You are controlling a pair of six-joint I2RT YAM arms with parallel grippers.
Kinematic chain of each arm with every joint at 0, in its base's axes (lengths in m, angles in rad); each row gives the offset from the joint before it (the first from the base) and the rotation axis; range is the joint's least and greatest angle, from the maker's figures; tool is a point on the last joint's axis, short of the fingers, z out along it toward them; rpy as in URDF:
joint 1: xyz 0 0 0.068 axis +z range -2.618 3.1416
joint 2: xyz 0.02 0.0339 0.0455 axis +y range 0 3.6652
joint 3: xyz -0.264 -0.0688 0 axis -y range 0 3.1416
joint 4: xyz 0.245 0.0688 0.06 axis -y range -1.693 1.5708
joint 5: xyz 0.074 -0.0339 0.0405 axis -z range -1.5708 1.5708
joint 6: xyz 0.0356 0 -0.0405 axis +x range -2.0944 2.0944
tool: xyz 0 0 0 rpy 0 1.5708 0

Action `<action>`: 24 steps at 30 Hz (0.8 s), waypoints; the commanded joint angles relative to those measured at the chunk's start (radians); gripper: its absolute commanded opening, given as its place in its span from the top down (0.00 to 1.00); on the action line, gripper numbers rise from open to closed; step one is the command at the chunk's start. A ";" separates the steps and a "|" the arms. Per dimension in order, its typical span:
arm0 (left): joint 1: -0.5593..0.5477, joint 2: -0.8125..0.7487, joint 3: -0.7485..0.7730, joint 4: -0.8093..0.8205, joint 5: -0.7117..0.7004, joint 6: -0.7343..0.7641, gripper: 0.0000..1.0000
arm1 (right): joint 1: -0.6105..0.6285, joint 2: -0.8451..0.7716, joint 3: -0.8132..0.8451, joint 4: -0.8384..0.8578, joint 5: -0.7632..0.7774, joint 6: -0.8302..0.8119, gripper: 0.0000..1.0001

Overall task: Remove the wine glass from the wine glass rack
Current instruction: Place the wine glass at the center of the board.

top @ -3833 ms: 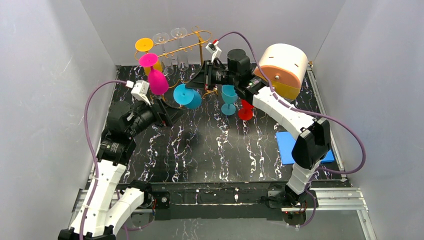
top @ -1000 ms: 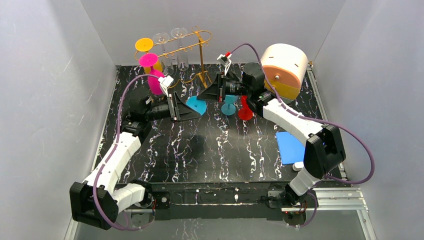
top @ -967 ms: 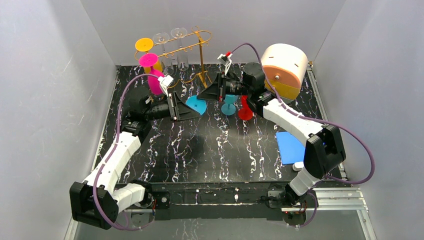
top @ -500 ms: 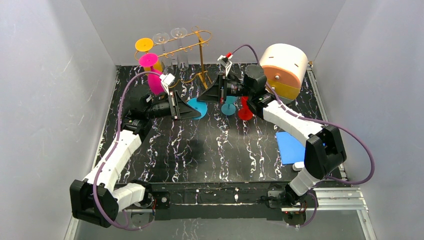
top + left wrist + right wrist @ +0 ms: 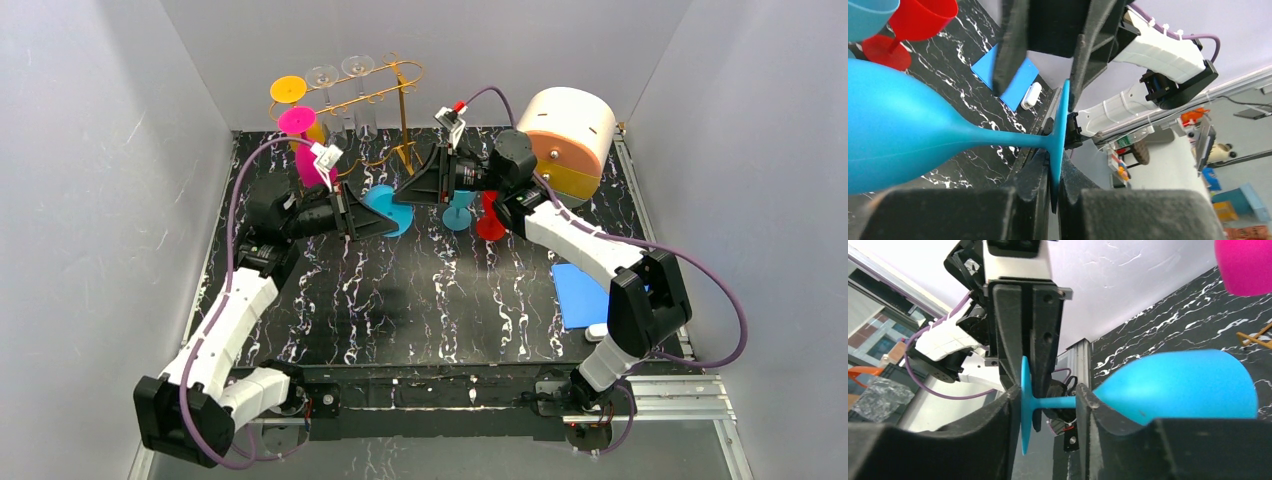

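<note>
Two grippers share the matte blue wine glass (image 5: 384,204), sideways, clear of the tall gold wire rack (image 5: 403,112): left gripper (image 5: 1054,172) pinches its foot, right gripper (image 5: 1046,402) straddles the stem, jaws apart.

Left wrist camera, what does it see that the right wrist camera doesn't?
Only the left wrist view shows the red wine glass and the blue mat. Only the right wrist view shows a pink glass and a bit of gold rack. Both show the blue wine glass lying sideways, its foot pinched in the left arm's jaws.
</note>
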 commanded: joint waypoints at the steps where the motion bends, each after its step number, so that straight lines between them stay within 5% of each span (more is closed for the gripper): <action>1: -0.005 -0.103 0.031 0.029 -0.008 0.114 1.00 | 0.002 0.006 0.002 0.065 0.006 0.061 0.46; 13: -0.005 -0.146 -0.038 0.012 0.044 0.236 1.00 | -0.064 -0.054 -0.012 0.012 0.069 0.103 0.35; 19: -0.005 -0.156 -0.051 -0.086 0.007 0.374 1.00 | -0.073 -0.033 0.062 0.068 -0.019 0.171 0.27; 24: -0.005 -0.162 -0.047 -0.119 0.126 0.525 1.00 | -0.079 -0.042 0.078 -0.099 -0.020 0.054 0.26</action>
